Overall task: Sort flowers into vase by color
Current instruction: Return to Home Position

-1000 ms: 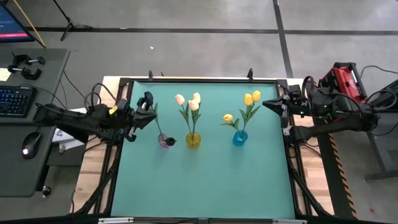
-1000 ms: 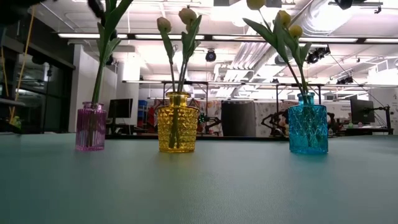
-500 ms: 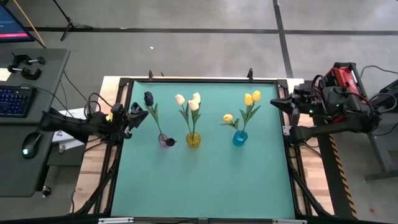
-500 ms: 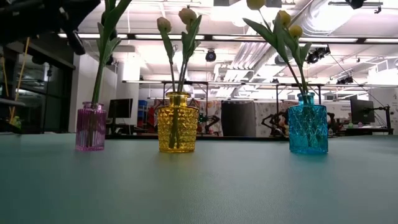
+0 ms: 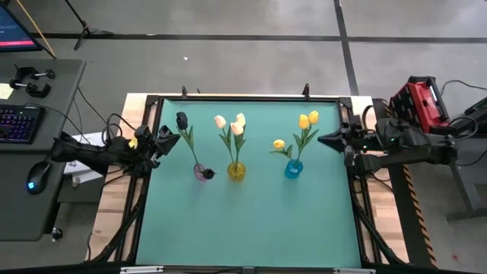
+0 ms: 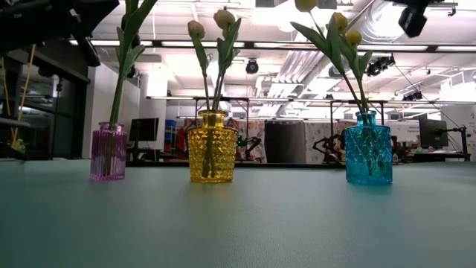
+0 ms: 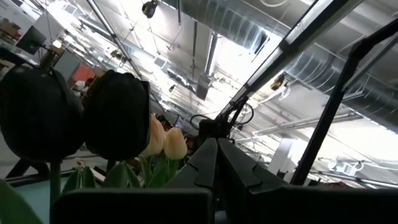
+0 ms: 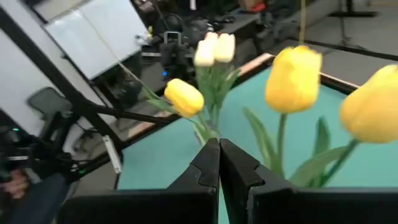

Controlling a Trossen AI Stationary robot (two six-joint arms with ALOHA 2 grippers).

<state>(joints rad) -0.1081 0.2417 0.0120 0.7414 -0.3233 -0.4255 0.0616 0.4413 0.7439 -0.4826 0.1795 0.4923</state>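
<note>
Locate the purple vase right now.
In the high view the purple vase stands left of centre on the green mat, leftmost of the row, beside the yellow vase.

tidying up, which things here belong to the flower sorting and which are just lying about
Job: black flowers, purple vase; cream flowers, yellow vase; yellow flowers, blue vase; left gripper, right gripper at table's sides.
Lying about: keyboard, mouse, red case.

Seen from above, three vases stand in a row across the middle of the table (image 5: 251,228): left vase (image 5: 201,173), middle vase (image 5: 237,172), right vase (image 5: 294,170). Each holds flowers (image 5: 230,125) leaning toward the frame's top. The left gripper (image 5: 167,137) sits at the table's left edge, the right gripper (image 5: 323,141) at its right edge.
</note>
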